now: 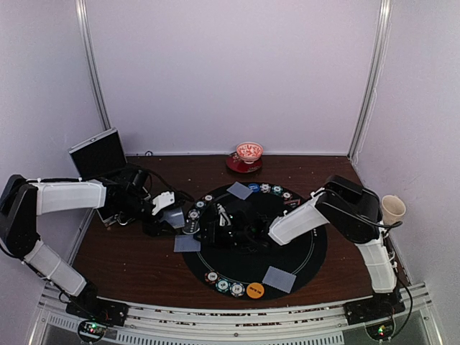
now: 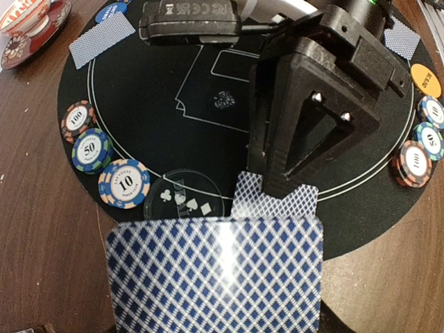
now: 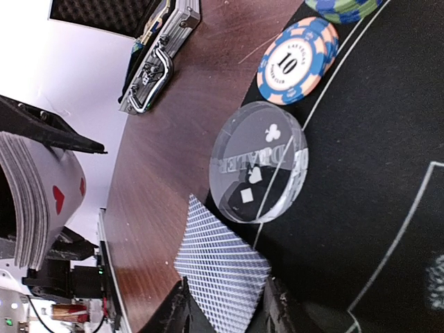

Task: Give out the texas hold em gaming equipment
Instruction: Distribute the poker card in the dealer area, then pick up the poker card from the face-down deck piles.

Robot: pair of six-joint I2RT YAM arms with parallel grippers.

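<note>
Left gripper [image 1: 169,214] clamped on the deck of cards [image 2: 215,277], bottom centre of its wrist view; right gripper [image 3: 229,316], fingers parted, over one card [image 3: 220,270] straddling the mat [image 2: 139,125] edge beside the clear dealer disc [image 3: 258,161]

**Round the mat [image 1: 302,262]**

It lies in the middle of the table [image 1: 129,266]. One card [image 1: 239,190] sits at its upper edge, a second card [image 1: 279,278] at lower right, and a third card [image 1: 187,244] across its left rim. A row of chips [image 1: 223,285] lines the lower edge. The bowl [image 1: 249,151] stands behind the mat, and the deck [image 1: 174,216] hangs just left of it.
</note>
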